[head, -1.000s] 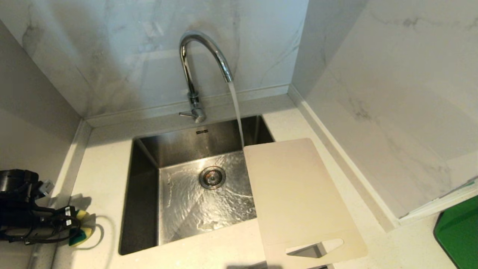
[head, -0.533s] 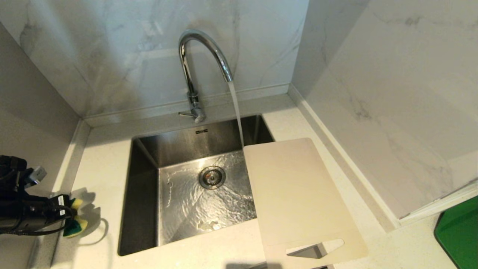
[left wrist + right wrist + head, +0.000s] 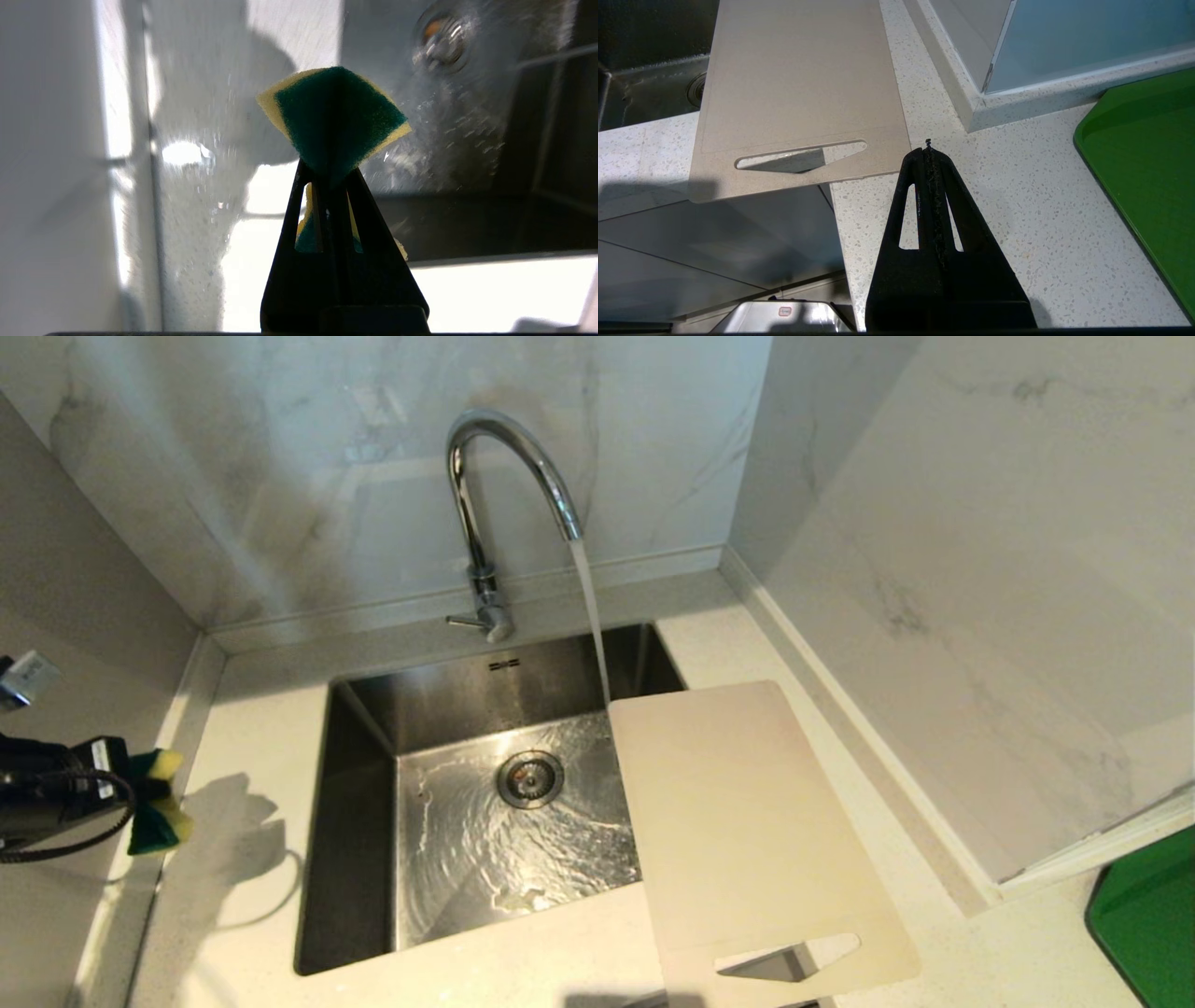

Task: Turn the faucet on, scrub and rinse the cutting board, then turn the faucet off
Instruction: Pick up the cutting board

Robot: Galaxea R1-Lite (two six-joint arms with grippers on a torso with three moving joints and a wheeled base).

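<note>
The chrome faucet (image 3: 485,495) runs, its stream falling into the steel sink (image 3: 364,784) just beside the far corner of the cutting board (image 3: 738,821). The beige board lies over the sink's right edge and the counter, handle slot toward me, its near end past the counter edge (image 3: 794,93). At the far left my left gripper (image 3: 131,793) hangs above the counter, shut on a yellow-and-green sponge (image 3: 154,803) (image 3: 334,116). My right gripper (image 3: 928,151) is shut and empty, over the counter near the board's handle end; it is outside the head view.
A green tray (image 3: 1148,924) (image 3: 1148,158) lies on the counter at the right. Marble walls close the back and right, a wall stands at the left. The faucet's thin lever (image 3: 464,622) points left at its base.
My left gripper has lifted the sponge off the counter and drawn it up and leftward; its shadow on the counter has grown. Water keeps running; the board has not moved.
</note>
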